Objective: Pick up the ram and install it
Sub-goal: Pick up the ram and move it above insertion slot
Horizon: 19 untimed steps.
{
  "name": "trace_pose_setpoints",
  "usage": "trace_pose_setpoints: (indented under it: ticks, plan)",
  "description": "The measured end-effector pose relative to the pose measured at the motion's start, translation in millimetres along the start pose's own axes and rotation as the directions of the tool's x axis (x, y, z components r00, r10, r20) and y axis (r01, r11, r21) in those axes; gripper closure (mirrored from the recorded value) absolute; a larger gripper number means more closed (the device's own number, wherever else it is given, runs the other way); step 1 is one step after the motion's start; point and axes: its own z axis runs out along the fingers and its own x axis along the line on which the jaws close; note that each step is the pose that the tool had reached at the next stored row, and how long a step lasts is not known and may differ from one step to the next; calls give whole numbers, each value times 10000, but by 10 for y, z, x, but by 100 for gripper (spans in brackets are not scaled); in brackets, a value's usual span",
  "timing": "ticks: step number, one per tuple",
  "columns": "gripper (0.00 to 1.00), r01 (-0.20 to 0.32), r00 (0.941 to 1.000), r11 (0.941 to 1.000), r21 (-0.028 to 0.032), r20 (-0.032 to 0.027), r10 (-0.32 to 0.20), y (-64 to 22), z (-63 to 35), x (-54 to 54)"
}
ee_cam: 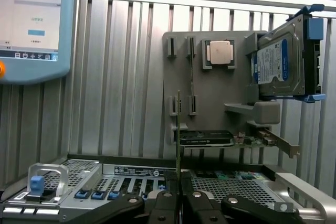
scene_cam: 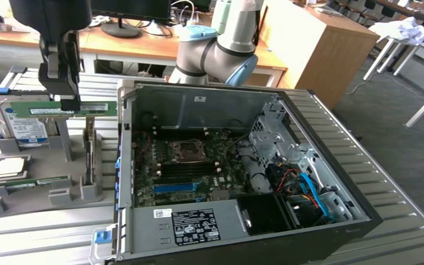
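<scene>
The gripper [scene_cam: 70, 105] was pinched shut on the ram [scene_cam: 97, 107], its jaws pressed against the two faces of the green stick near its middle. The stick lay level and lengthwise. In the wrist view the gripper [ee_cam: 178, 196] held the ram [ee_cam: 178, 129] edge-on, so it showed as a thin line rising from between the fingers.

Just beneath it, on the exterior view's left, stood the grey holder [scene_cam: 72, 193]. The ram seemed to hang above the holder's posts and not in them, though I could not be sure the two were fully apart. The hard drive [scene_cam: 24, 130] stood upright at the holder's far end, and the silver processor [scene_cam: 9, 167] lay nearer.

To the exterior view's right the computer case [scene_cam: 344, 182] lay open on the table [scene_cam: 42, 232], its motherboard [scene_cam: 190, 165] exposed, well apart from the gripper.

By my reckoning the pick-up was done. Carrying the ram across and seating it in the board were both left to do.
</scene>
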Motion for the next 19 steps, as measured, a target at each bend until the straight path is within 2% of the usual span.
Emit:
trace_pose_setpoints:
  ticks: [19]
  plan:
    - [87, 0, 10000, 10000, 0, 0, 0, -127, 0, 7]
